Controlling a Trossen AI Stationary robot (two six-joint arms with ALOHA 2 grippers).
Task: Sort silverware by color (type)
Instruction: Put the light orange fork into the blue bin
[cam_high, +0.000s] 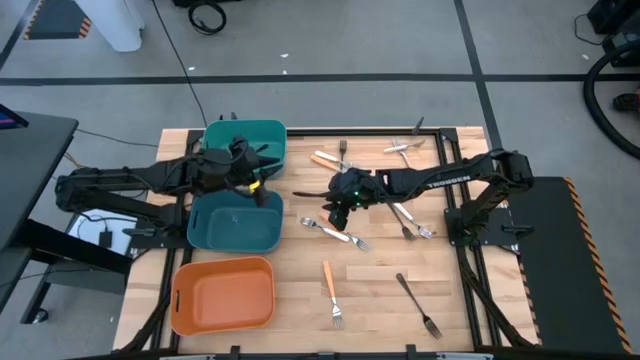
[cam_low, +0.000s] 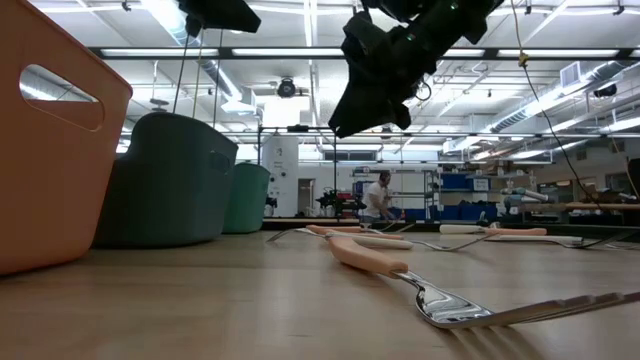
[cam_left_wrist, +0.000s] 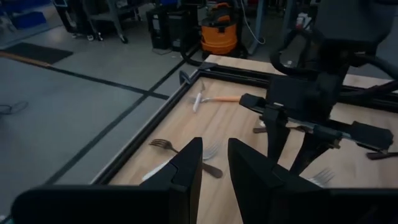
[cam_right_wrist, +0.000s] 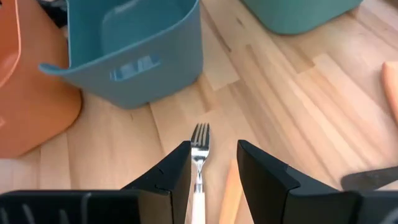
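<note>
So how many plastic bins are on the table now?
3, in a line along the table's left side: a green bin at the far end, a blue bin in the middle, and an orange bin at the near end. No other bin shows.

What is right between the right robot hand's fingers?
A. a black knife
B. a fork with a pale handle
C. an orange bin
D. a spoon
B: in the right wrist view, a fork with a pale handle lies on the table in the gap of the open right gripper, its prongs pointing toward the blue bin.
</note>
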